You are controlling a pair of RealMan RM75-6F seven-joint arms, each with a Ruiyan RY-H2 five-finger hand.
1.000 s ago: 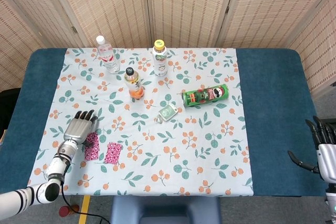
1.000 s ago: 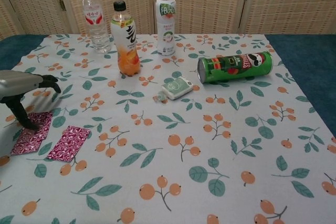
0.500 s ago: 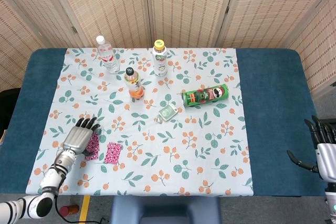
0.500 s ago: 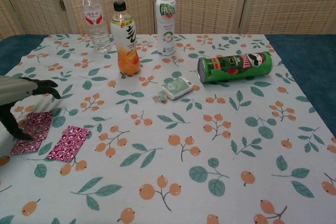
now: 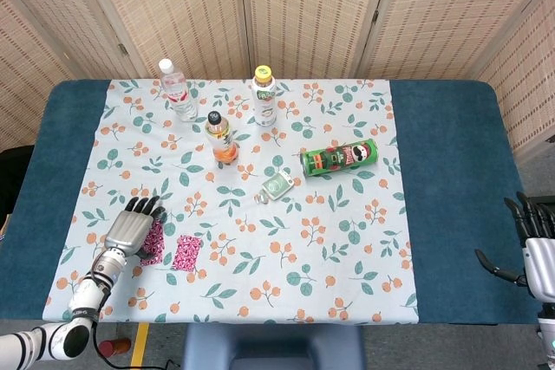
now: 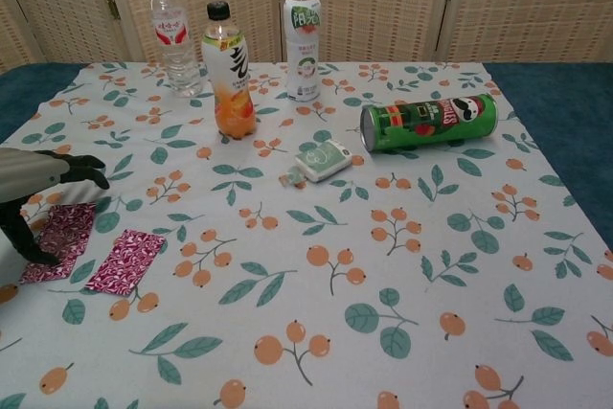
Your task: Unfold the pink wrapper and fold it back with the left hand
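Two flat pink patterned wrapper pieces lie side by side near the table's front left. The left piece (image 5: 155, 243) (image 6: 59, 238) is partly under my left hand (image 5: 130, 225) (image 6: 34, 179). The right piece (image 5: 186, 251) (image 6: 126, 260) lies free beside it. My left hand is palm-down over the left piece with its fingers spread and holds nothing. Its thumb tip (image 6: 38, 256) touches the near end of that piece. My right hand (image 5: 536, 251) shows only in the head view, off the table's right edge, fingers apart and empty.
A clear water bottle (image 5: 177, 89), an orange drink bottle (image 5: 221, 139) and a white bottle with a yellow cap (image 5: 264, 96) stand at the back. A green chips can (image 5: 340, 159) lies on its side. Near the centre lies a small white packet (image 5: 277, 185).
My left hand has drawn back toward the table's near edge over the left pink piece. The pink pieces and my right hand have stayed put.
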